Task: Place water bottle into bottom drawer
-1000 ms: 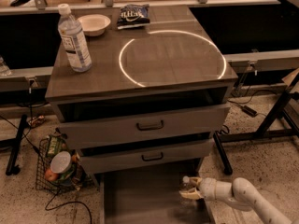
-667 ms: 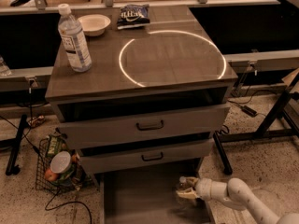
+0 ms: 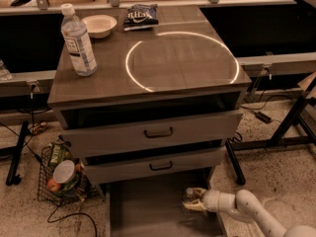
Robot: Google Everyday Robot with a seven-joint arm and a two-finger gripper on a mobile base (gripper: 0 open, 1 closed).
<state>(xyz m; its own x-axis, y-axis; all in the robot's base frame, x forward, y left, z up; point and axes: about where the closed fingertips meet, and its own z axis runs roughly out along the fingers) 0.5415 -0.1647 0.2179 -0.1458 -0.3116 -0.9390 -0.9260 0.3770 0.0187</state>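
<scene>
My gripper [image 3: 193, 199] reaches in from the lower right and hangs low over the right side of the open bottom drawer [image 3: 148, 209], a wide shallow grey tray. Its pale fingers [image 3: 195, 207] are starting to open around a small clear object, which looks like the water bottle [image 3: 188, 195]; only its end shows and the rest is hidden by the gripper. The drawer floor to the left of it is bare.
The two upper drawers [image 3: 153, 132] with black handles stand slightly open. On the cabinet top are a fatter labelled bottle [image 3: 78, 39], a white bowl [image 3: 99, 24] and a chip bag [image 3: 140, 15]. A wire basket [image 3: 61, 174] of items sits on the floor at left. Black table legs [image 3: 234, 162] stand at right.
My gripper has moved a little to the left, further in over the bottom drawer, now starting to let go of the clear object. Nothing on the cabinet top has moved.
</scene>
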